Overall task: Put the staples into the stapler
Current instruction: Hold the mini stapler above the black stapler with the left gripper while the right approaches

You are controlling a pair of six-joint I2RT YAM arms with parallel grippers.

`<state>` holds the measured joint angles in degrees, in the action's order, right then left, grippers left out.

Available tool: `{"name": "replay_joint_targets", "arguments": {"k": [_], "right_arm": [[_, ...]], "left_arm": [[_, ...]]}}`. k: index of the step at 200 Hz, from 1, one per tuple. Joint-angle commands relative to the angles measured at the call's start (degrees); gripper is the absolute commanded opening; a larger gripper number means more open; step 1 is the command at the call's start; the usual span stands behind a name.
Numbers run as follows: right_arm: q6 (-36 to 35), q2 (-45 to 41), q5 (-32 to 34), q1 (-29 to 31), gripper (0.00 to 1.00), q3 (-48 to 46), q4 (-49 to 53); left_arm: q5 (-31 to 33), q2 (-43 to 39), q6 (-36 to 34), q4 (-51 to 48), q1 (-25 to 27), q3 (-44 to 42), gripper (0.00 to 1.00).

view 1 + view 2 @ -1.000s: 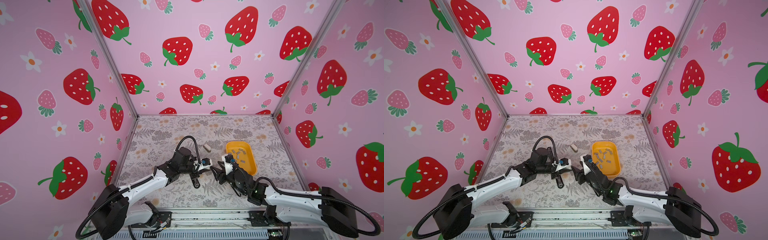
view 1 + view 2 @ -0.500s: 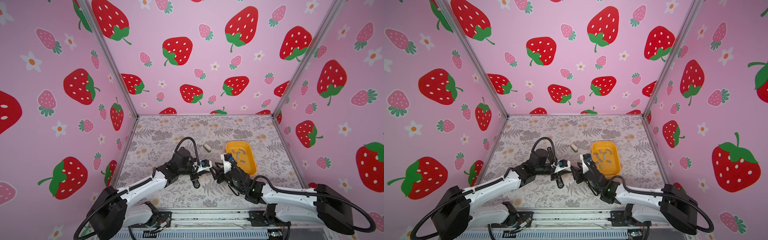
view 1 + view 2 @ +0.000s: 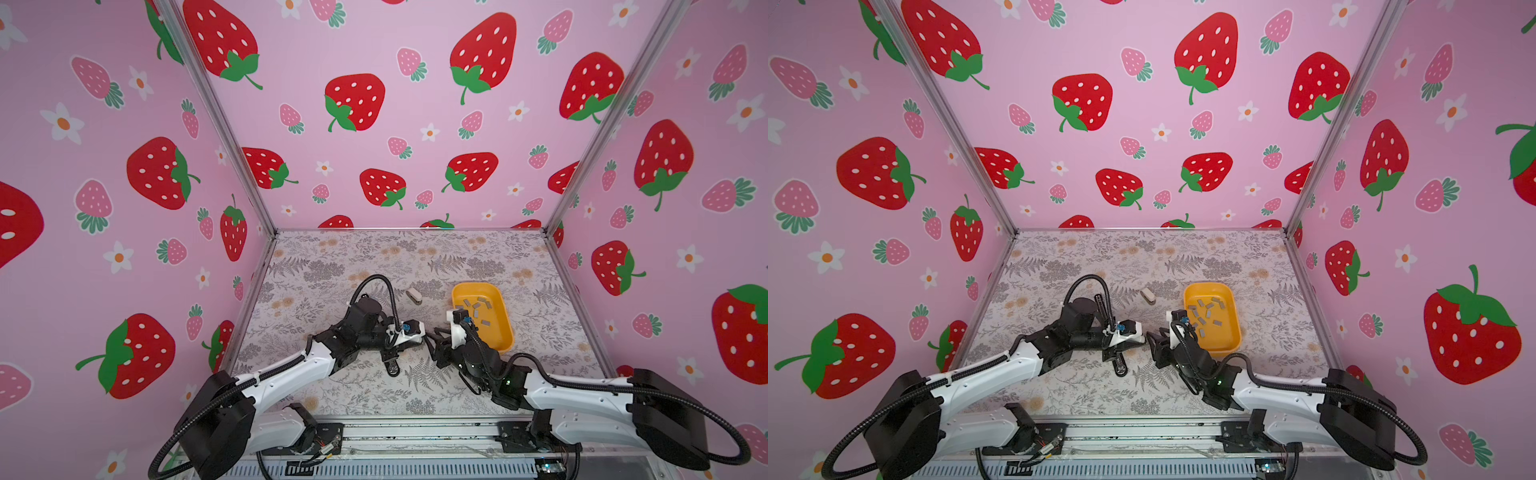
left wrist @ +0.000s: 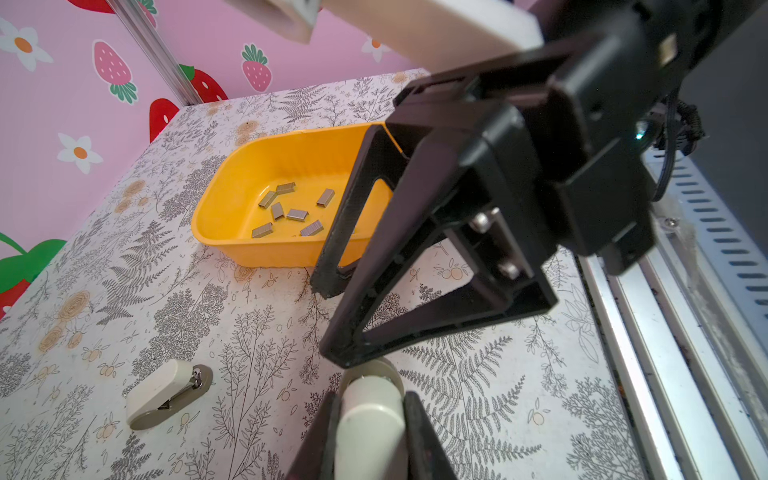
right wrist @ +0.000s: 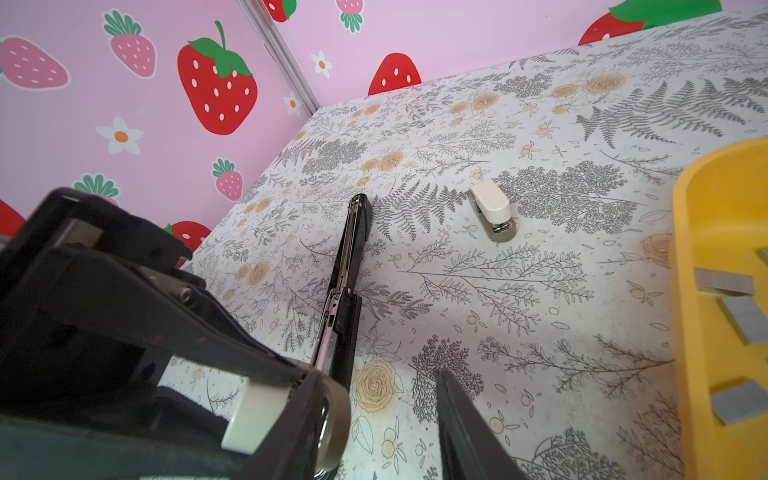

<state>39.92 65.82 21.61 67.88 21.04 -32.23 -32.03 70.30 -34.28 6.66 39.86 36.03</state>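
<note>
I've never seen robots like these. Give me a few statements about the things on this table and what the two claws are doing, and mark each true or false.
1. The staples lie in the yellow tray. True.
2. The black stapler is closed. False: it lies opened out flat on the table.
3. The left gripper is shut on a white stapler. True.
4. The right gripper carries staples. False: its jaws stand open and empty.
5. The other white stapler sits in the tray. False: it lies on the table, apart from the tray.
</note>
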Motion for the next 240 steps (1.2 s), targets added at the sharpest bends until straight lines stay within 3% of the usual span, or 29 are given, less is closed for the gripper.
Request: {"name": "replay_joint_targets", "arguments": {"k": [1,134,240], "right_arm": [[1.3,1.7,-0.7,0.2,0.46,1.0,-0.3],[4.5,6.8,2.4,0.1,0.43,-2.7,-3.7],[2.6,8.2,1.2,0.1,0.43,-3.3,-5.7]], "left_arm": [[-1.5,0.3,-1.0,1.9,0.3,0.8,0.0],[-3.7,-1.1,2.5,3.5,0.3,2.4,0.0],[-6.1,-0.9,5.7,6.8,0.3,2.3,0.0]]}}
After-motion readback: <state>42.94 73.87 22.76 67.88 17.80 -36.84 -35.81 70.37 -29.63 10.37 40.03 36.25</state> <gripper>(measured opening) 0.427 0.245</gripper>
